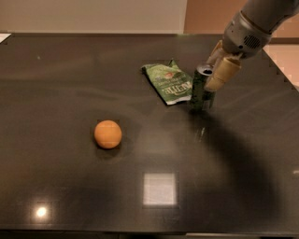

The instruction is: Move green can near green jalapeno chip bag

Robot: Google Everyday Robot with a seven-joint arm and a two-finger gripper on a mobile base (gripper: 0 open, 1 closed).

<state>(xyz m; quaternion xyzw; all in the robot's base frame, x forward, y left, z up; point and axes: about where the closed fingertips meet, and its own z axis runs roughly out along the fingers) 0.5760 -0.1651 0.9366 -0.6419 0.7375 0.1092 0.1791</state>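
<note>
Indoor room, probably a lab or office test area. Evidence: a wide, dark, glossy worktop (70, 70) showing light reflections (160, 188), a plain pale wall (93, 14) behind it, and a robot arm (252, 28) whose tool (212, 72) hangs over the worktop's far right part, beside a can (201, 93).

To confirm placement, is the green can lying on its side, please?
No, the green can stands upright beside the green jalapeno chip bag, with the gripper at its top.
</note>
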